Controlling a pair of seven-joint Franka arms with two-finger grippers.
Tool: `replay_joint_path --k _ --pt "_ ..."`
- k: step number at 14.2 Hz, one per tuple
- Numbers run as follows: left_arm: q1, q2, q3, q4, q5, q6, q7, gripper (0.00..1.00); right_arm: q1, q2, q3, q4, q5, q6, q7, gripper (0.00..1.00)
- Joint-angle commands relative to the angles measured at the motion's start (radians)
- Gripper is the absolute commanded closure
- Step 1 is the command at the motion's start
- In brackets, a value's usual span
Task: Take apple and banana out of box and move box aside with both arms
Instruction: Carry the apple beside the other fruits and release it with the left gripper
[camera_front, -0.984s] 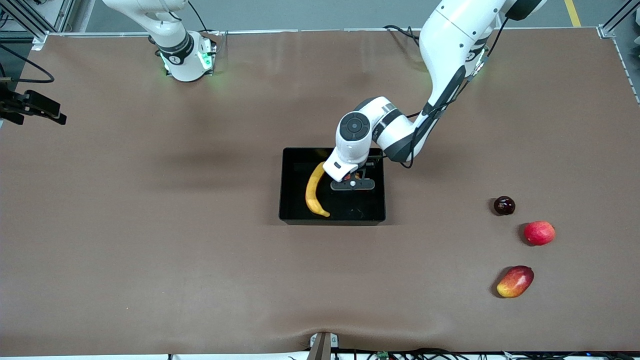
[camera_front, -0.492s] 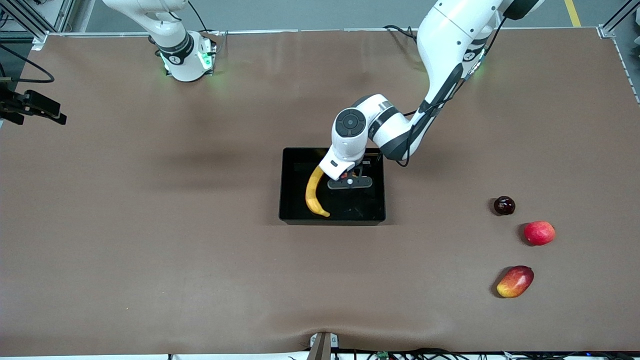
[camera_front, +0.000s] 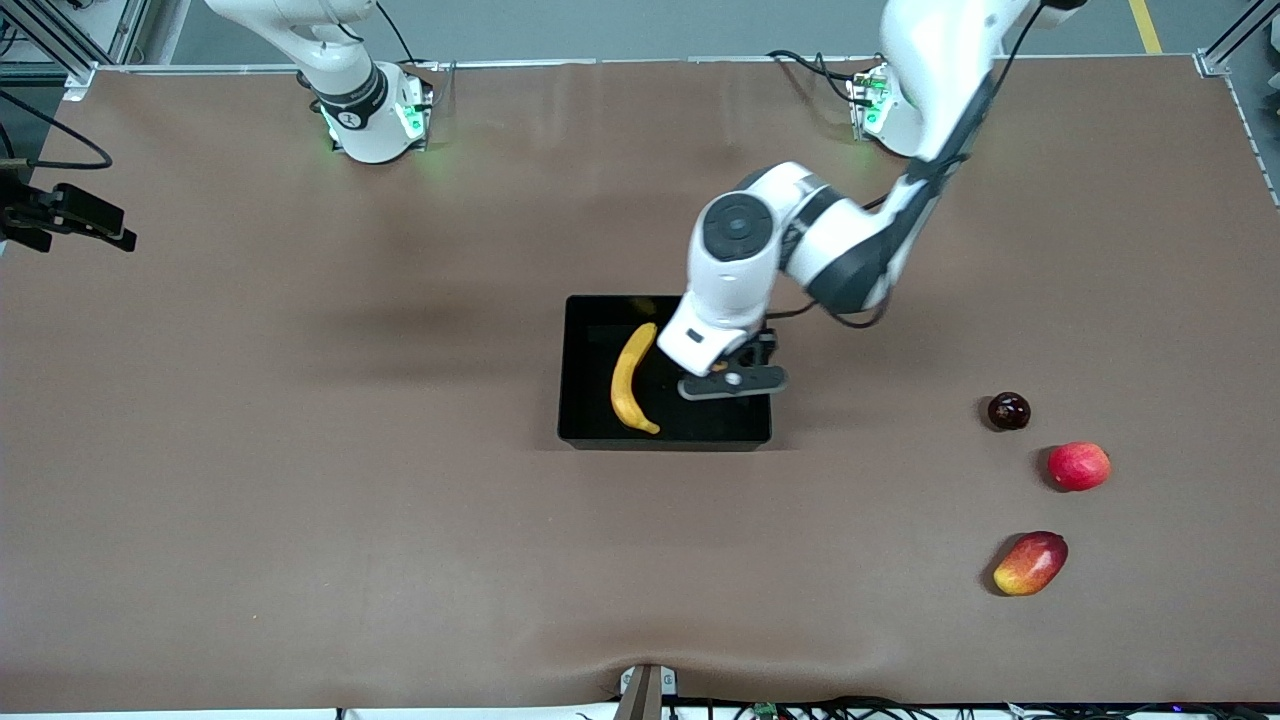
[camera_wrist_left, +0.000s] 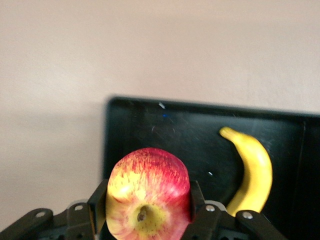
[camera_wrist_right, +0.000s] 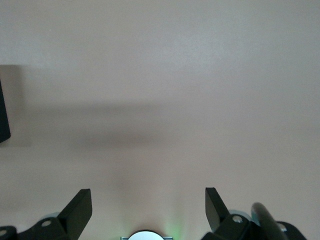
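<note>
The black box (camera_front: 563, 372) sits mid-table with the yellow banana (camera_front: 628, 380) lying in it along the wall toward the right arm's end. My left gripper (camera_front: 731, 379) hangs over the box's other end, shut on the small red apple with yellow streaks (camera_wrist_left: 148, 192). The fingers (camera_wrist_left: 98, 201) press the apple's two sides. In the left wrist view the box (camera_wrist_left: 150, 125) and banana (camera_wrist_left: 252, 170) lie below the apple. The front view hides the apple under the hand. My right gripper (camera_wrist_right: 148, 200) stands open over bare table, with nothing between its fingers.
Toward the left arm's end of the table lie a dark round fruit (camera_front: 1008, 411), a plain red apple (camera_front: 1078, 466) and a red-yellow mango (camera_front: 1030, 563). A black device (camera_front: 70, 215) juts in at the right arm's end.
My left gripper has closed on the apple down in the box, then risen with it and shifted toward the left arm's end. The banana and right arm have not moved.
</note>
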Motion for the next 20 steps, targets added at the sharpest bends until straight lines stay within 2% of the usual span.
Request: replay_joint_path --k 1,4,7,10,15,20 --pt "0.093 -0.055 -0.008 -0.01 0.005 -0.071 0.141 1.0 -0.003 0.009 0.005 0.02 0.015 -0.012 -0.013 0.0" --pt "0.226 -0.058 -0.008 -0.01 -0.003 -0.084 0.355 1.0 -0.003 0.034 0.007 0.02 0.015 -0.013 -0.013 0.0" --pt "0.355 -0.019 -0.005 -0.01 -0.006 -0.068 0.541 1.0 -0.003 0.043 0.007 0.02 0.015 -0.015 -0.013 0.0" --pt "0.449 0.041 -0.004 -0.01 0.005 0.013 0.635 1.0 -0.01 0.049 0.007 0.018 0.015 -0.038 -0.013 0.0" --pt "0.475 0.107 0.001 -0.01 -0.009 0.112 0.637 1.0 -0.012 0.054 0.007 0.02 0.015 -0.039 -0.013 0.0" --pt "0.484 0.12 0.001 -0.113 -0.007 0.134 0.629 1.0 -0.011 0.057 0.007 0.021 0.015 -0.041 -0.011 0.0"
